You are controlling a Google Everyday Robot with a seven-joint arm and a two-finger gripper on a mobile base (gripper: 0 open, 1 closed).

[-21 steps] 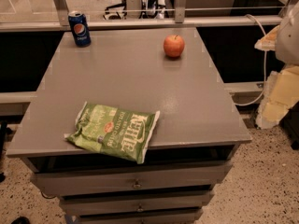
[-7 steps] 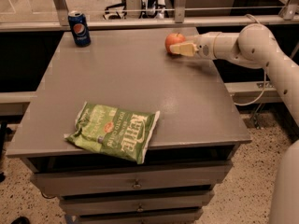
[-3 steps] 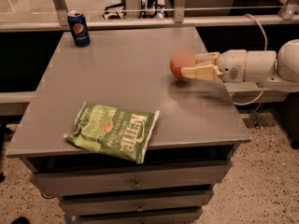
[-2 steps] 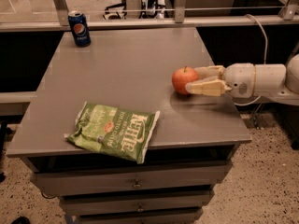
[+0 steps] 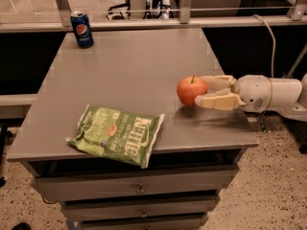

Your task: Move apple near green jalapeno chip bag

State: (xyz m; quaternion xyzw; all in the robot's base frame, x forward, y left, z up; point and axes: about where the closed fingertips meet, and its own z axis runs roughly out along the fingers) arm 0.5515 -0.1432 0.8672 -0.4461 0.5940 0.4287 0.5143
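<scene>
The drawers (image 5: 139,189) at the front of the cabinet run out of view at the bottom. Above them, the green jalapeno chip bag (image 5: 116,135) lies flat at the near left of the grey table (image 5: 139,66), its nearest corner hanging over the front edge. The "Kettle" lettering is legible; the smaller print is not.

Farther back and to the right, a strip of bare top apart from the bag, is the apple (image 5: 191,90), stem up, close to the table's right edge. The gripper (image 5: 201,91) reaches in from the right and pinches it between its two fingers (image 5: 218,101), which cover part of the fruit's right side. A shadow lies under the apple, and whether it rests on the top or hangs just above it is hard to tell. The white arm (image 5: 268,94) stands out beyond the right edge and is cut off by the frame.

Past the apple the tabletop stretches bare to a blue Pepsi can (image 5: 82,29), upright at the far left corner. A rail (image 5: 144,22) runs behind the table.
</scene>
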